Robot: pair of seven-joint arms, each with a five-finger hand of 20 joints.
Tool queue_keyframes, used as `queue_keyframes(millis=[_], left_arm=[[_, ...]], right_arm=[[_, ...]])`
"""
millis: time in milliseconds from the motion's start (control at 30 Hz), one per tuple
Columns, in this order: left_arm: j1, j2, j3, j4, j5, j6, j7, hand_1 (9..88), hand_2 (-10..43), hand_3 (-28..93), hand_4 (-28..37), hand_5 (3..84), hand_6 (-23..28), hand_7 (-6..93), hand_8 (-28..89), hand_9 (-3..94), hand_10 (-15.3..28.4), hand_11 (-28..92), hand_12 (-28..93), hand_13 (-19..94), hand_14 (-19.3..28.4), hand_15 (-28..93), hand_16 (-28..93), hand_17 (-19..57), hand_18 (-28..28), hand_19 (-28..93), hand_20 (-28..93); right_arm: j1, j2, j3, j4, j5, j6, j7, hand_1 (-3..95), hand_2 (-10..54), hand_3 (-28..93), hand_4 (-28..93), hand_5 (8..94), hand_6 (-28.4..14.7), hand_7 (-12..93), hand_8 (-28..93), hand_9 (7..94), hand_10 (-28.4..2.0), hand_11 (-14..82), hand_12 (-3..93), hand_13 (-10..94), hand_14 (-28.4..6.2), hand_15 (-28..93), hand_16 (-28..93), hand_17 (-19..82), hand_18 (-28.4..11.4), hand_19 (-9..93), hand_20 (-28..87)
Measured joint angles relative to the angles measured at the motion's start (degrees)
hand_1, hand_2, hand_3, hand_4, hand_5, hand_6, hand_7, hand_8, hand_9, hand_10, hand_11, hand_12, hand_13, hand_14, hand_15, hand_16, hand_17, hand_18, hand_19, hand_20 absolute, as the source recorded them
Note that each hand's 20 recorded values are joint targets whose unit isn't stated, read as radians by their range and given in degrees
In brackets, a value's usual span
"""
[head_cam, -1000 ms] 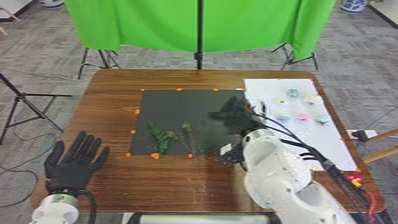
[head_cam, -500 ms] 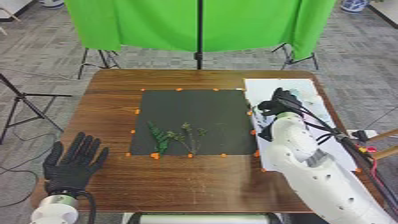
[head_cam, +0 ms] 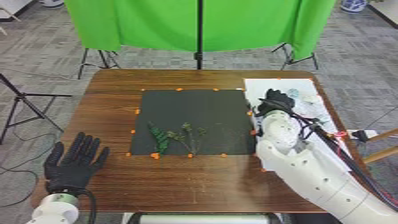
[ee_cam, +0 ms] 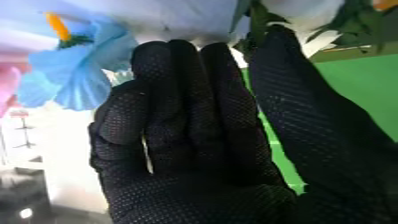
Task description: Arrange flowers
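"At the table's near left?"

"One left hand point(head_cam: 69, 172), palm and straight fingers spread, over the brown table point(head_cam: 111, 100) by its left edge."

"Centre?"

"One dark mat point(head_cam: 191, 107), orange markers along its edges. On its near left part: one leafy sprig point(head_cam: 159, 140); just right of it, one thin branched sprig point(head_cam: 190, 140). Mat surface extends from both to the far edge."

"Right side?"

"One white sheet point(head_cam: 265, 84), beside the mat. One right hand point(head_cam: 277, 102) over its left part, close to the mat's right edge; curled fingers pressed together, thumb apart."

"Flowers?"

"Pale flowers point(head_cam: 308, 106), right of that hand. By wrist view: one blue flower point(ee_cam: 75, 72) beside the fingers, one pink flower point(ee_cam: 7, 84) farther off, green leaves point(ee_cam: 354, 25) past the thumb. Contact with the fingertips: cannot tell."
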Motion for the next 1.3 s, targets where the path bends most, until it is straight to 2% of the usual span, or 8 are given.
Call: queue_keyframes(millis=[100, 200, 433, 533, 700, 800, 1067, 1300], left_arm=[[0.01, 0.24, 0.12, -0.01, 0.16, -0.26, -0.06, 25.2, 14.2, 76, -28.3, 43.8, 7.7, 18.0, -10, 38.2, 14.8, 28, 12, 29, 14.9, 46, -6, -6.0, 14.9, 40, 19], [0.02, 0.29, 0.27, 0.07, 0.51, -0.67, -0.47, 25.2, 13.9, 76, -28.3, 43.7, 7.7, 17.8, -10, 38.1, 14.8, 28, 12, 29, 15.0, 46, -6, -6.1, 14.9, 40, 19], [-0.01, 0.1, 0.32, 0.17, 0.55, -0.86, -1.02, 25.3, 13.6, 76, -28.3, 43.7, 7.8, 17.7, -10, 38.1, 14.8, 28, 12, 29, 15.1, 46, -6, -6.1, 14.9, 40, 19], [-0.01, 0.02, 0.27, 0.13, 0.54, -0.74, -1.07, 25.2, 13.4, 77, -28.3, 44.2, 7.9, 18.3, -10, 38.6, 14.9, 28, 12, 29, 15.2, 46, -6, -6.0, 14.9, 40, 19], [-0.01, -0.16, 0.12, -0.35, -0.94, 0.32, -0.65, 25.3, 13.3, 77, -28.3, 44.4, 8.0, 18.5, -10, 38.8, 15.0, 29, 13, 29, 15.2, 46, -6, -6.0, 14.9, 40, 19], [0.0, -0.16, 0.12, -0.55, -1.88, 0.72, -0.19, 25.3, 13.2, 77, -28.3, 44.5, 8.0, 18.6, -10, 38.9, 15.0, 29, 12, 29, 15.2, 47, -6, -5.9, 14.9, 40, 19], [0.02, -0.16, 0.1, -0.58, -1.95, 0.79, -0.05, 25.3, 13.1, 77, -28.3, 44.5, 8.1, 18.6, -10, 38.8, 14.9, 29, 12, 29, 15.2, 47, -7, -6.0, 14.9, 40, 19], [0.22, -0.16, -0.08, -0.58, -1.83, 0.67, -0.16, 25.2, 13.0, 77, -28.3, 44.3, 8.0, 18.5, -10, 38.6, 14.8, 29, 12, 29, 15.1, 47, -7, -6.0, 14.9, 40, 19]], right_arm=[[0.02, 0.0, -0.79, 0.4, -1.61, -0.28, -0.32, 62.1, -9.5, 59, -28, 66.3, -2.9, 42, 15, 75.1, -14.2, 24.2, 46.3, 63, -13.3, 62, 35, 37, -26.0, 90, 34], [0.26, 0.19, -2.01, 0.44, -3.06, -0.35, -0.6, 62.9, -9.5, 60, -28, 69.5, -1.4, 49, 17, 79.3, -13.3, 24.4, 50.1, 67, -12.9, 62, 37, 39, -26.1, 91, 35], [0.39, 1.1, -3.61, -0.05, -5.19, 1.0, -1.81, 61.3, -9.5, 68, -28, 71.1, -2.4, 48, 18, 80.6, -13.4, 23.7, 50.8, 68, -11.2, 60, 40, 40, -26.3, 91, 36], [0.08, 1.74, -4.23, -0.31, -5.16, 4.56, -1.92, 59.7, -9.5, 71, -25, 71.5, -3.2, 49, 18, 81.5, -13.4, 23.0, 49.8, 69, -10.5, 59, 40, 41, -26.3, 91, 36], [-0.68, 4.38, -6.63, -1.54, -5.7, 14.8, -3.2, 59.6, -9.5, 71, -21, 72.0, -3.7, 49, 18, 82.2, -13.4, 22.3, 50.0, 70, -9.7, 58, 41, 42, -26.3, 91, 35], [-1.72, 5.55, -6.47, -3.04, -5.49, 15.91, -3.49, 59.8, -9.5, 71, -20, 72.2, -3.9, 49, 18, 82.6, -13.6, 22.0, 50.5, 70, -9.8, 57, 42, 42, -26.4, 91, 35], [-2.84, 7.54, -5.42, -9.81, -2.31, 12.98, -3.73, 59.7, -9.5, 71, -18, 72.8, -4.4, 48, 19, 83.1, -13.8, 21.5, 51.0, 71, -9.8, 57, 42, 42, -26.8, 92, 35], [-4.55, 8.99, -0.98, -21.97, 9.17, 12.08, -3.37, 60.0, -9.5, 69, -17, 72.8, -4.5, 47, 20, 83.2, -13.9, 21.0, 51.4, 70, -10.4, 57, 42, 42, -27.1, 92, 35]])
